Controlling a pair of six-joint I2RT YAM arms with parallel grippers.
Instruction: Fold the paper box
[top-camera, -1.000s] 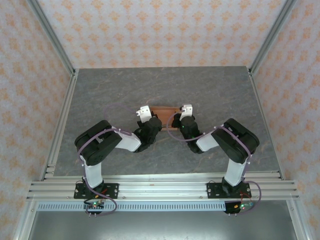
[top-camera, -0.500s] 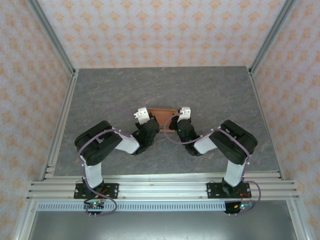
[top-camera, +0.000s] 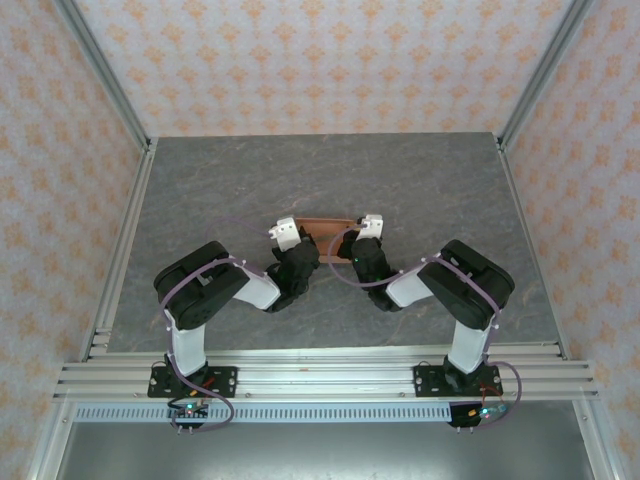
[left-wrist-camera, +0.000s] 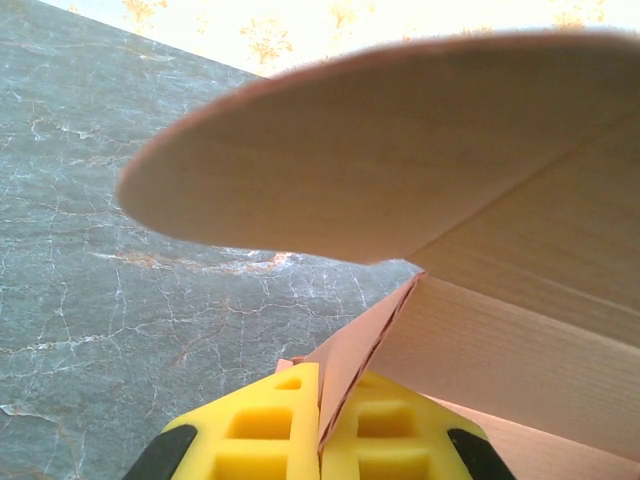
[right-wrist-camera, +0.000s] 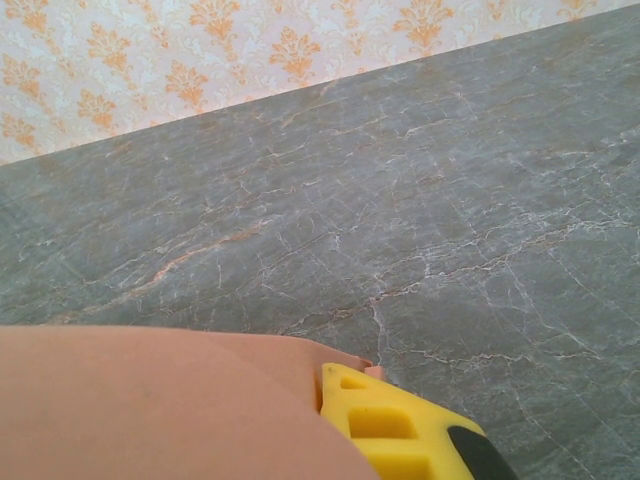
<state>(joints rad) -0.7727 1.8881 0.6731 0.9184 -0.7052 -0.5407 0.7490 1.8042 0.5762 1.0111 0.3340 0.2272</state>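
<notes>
The paper box is a salmon-orange card piece held off the grey table between my two grippers near the middle. My left gripper grips its left end. In the left wrist view the yellow fingers are shut on a thin card panel, and a rounded flap curves overhead. My right gripper holds the right end. In the right wrist view the card hides one finger and lies against the other yellow finger.
The grey marbled table lies open around the arms. Patterned walls with metal posts close it in on three sides. An aluminium rail runs along the near edge by the arm bases.
Both grippers have shifted slightly left and toward the near edge, carrying the paper box with them. Both grips stay closed.
</notes>
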